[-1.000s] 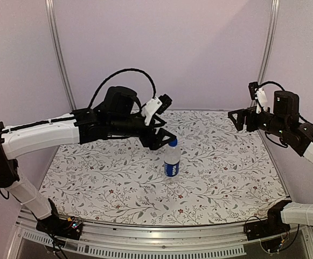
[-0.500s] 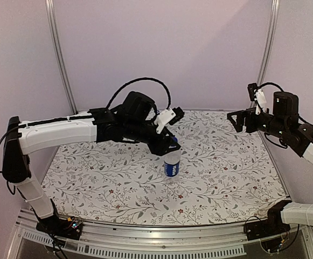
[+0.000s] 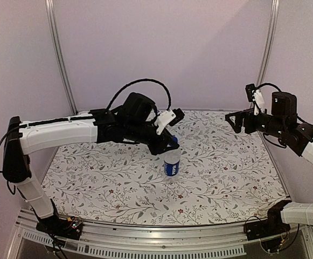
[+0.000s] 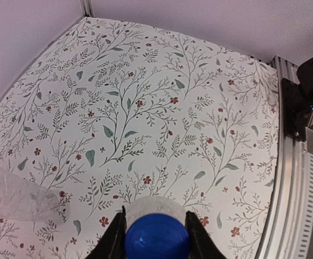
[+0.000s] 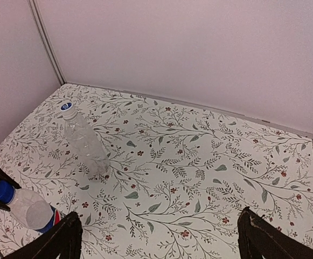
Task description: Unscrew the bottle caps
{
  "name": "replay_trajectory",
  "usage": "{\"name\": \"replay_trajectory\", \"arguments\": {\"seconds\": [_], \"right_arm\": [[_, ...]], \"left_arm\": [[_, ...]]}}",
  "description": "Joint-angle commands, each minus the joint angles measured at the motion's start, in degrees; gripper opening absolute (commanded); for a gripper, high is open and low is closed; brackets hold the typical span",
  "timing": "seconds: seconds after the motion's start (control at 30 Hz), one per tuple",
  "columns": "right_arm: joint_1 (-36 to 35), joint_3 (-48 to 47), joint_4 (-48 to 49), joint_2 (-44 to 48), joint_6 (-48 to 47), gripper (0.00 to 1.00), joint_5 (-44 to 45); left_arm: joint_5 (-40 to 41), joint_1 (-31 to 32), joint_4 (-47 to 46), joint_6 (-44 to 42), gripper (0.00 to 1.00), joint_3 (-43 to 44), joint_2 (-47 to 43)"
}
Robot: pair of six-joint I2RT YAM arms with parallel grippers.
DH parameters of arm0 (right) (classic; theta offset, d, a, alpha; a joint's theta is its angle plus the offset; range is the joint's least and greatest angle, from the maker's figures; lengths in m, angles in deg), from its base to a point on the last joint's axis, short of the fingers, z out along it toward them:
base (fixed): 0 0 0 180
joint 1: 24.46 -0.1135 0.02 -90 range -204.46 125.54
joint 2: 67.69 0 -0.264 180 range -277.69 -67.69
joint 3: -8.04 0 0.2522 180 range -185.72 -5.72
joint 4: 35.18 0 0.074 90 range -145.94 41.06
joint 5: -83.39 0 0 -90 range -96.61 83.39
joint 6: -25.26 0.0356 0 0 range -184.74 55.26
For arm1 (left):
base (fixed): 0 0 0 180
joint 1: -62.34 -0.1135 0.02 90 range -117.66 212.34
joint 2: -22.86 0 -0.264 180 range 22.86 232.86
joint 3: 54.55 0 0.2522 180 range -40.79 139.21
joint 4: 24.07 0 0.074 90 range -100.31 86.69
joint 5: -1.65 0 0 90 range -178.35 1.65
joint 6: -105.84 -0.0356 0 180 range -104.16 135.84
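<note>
Left gripper lowered at the bottle top, now flanking the blue cap, right gripper edged slightly leftward.

Surface: white cloth, floral sprig print; walls: plain pale lilac; corner posts, front rail: aluminium.

Left arm extends across floral table. My left pincer sits at blue cap of upright bottle; dark blue label band; table centre. My right pincer raised over far right table corner, well apart from bottle.
</note>
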Motion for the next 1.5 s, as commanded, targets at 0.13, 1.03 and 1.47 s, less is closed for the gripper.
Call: {"name": "replay_trajectory", "arguments": {"seconds": [0.13,1.03,1.47], "right_arm": [[-1.9,-2.18,4.79,-1.99,-0.21,0.99,-12.36],[-23.66,-6.73,14.14,-19.46,-15.65,0.96,-25.76],[-24.85,-6.46,17.83,-24.44,-16.52,0.76,-27.05]], "left_arm": [[-2.37,-0.67,-10.29,2.78,0.13,-6.59,-10.15],[-22.58,-7.96,-31.65,17.25,0.14,-16.9,-19.22],[-21.27,-6.09,-28.75,15.6,0.13,-15.31,-19.19]]}}
